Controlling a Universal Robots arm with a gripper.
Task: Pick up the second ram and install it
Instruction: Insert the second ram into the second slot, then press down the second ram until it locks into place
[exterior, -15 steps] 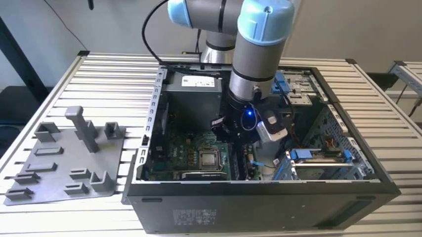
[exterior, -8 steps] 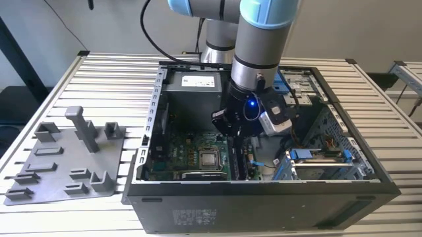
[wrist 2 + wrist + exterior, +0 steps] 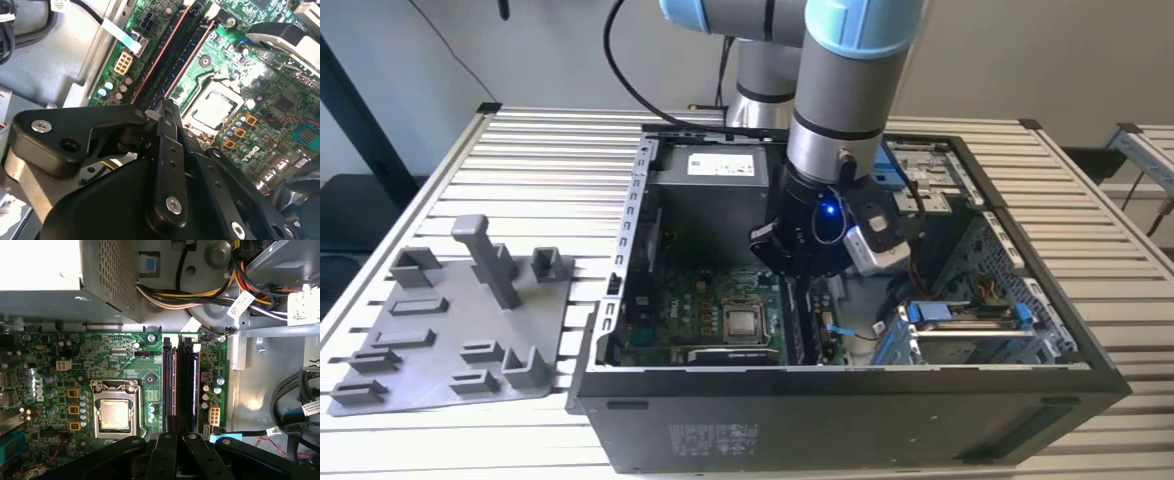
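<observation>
End effector (image 3: 175, 440) low inside open computer case (image 3: 630, 240), fingers closed together above motherboard (image 3: 120, 355) memory slots, second ram (image 3: 194, 390) seated at 3 o'clock of processor (image 3: 115, 412), grey fixture plate (image 3: 447, 330) on desk (image 3: 547, 150).

I saw a pale wall (image 3: 1014, 60) behind the slatted white bench (image 3: 547, 160); daylight fell evenly, and a dark floor (image 3: 354, 215), perhaps carpeted, lay beyond its edge.

Second ram (image 3: 194, 390): long thin dark stick, standing on edge in the outer black motherboard slot (image 3: 186, 390), apparently seated; first wrist view partly blocked.
</observation>
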